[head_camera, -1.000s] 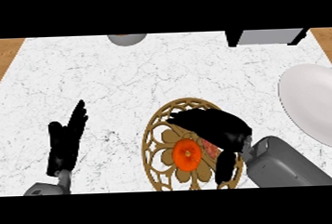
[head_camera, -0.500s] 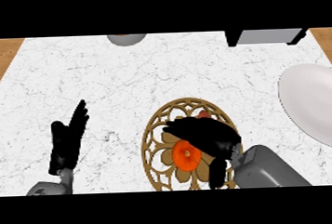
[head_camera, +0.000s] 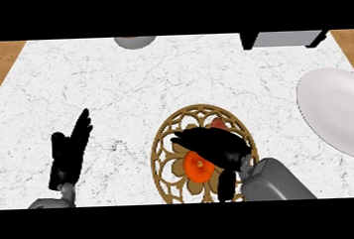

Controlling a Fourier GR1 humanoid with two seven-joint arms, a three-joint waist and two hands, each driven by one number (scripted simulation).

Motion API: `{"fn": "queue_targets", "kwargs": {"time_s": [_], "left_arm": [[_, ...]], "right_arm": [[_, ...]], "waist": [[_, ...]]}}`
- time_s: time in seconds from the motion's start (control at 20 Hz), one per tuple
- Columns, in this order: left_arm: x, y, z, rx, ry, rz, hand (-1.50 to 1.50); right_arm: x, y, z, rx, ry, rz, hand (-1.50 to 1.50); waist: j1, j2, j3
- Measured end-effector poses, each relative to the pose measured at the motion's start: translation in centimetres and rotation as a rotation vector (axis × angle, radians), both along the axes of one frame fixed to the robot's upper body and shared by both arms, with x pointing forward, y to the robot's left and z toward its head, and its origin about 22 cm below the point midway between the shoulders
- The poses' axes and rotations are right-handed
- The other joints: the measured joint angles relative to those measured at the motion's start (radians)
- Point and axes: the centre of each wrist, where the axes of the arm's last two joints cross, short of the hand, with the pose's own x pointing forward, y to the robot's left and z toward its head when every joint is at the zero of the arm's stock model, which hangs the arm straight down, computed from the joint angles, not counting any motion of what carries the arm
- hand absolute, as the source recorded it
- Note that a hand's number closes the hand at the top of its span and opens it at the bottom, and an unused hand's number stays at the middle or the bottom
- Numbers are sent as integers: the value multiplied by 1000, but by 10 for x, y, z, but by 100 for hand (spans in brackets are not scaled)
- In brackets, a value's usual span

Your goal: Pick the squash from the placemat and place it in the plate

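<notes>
At the desk's (head_camera: 135, 88) near edge, the left hand (head_camera: 67, 152) rests open, fingers straight, towards the near-left corner. To its right, the right hand (head_camera: 210, 146) is open over the orange squash (head_camera: 198, 166), which shows just under its straight fingers. The squash is on the round gold openwork placemat (head_camera: 163, 149). The white plate (head_camera: 333, 111) lies well apart at the right edge. A grey bowl (head_camera: 134, 42) sits at the far edge.
</notes>
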Motion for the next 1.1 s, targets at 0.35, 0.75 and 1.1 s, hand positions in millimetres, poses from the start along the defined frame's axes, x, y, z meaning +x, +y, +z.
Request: {"fn": "queue_targets", "kwargs": {"time_s": [0.35, 0.75, 1.1], "left_arm": [[3, -1, 8, -7, -4, -3, 0], [3, 5, 14, -13, -2, -9, 0], [-2, 2, 9, -8, -4, 10, 0]], "right_arm": [[4, -2, -20, -29, -14, 28, 150], [8, 0, -23, 11, -121, 52, 150], [27, -86, -22, 21, -236, -270, 150]], "waist": [[1, 0, 0], [1, -1, 0], [-10, -10, -3]]}}
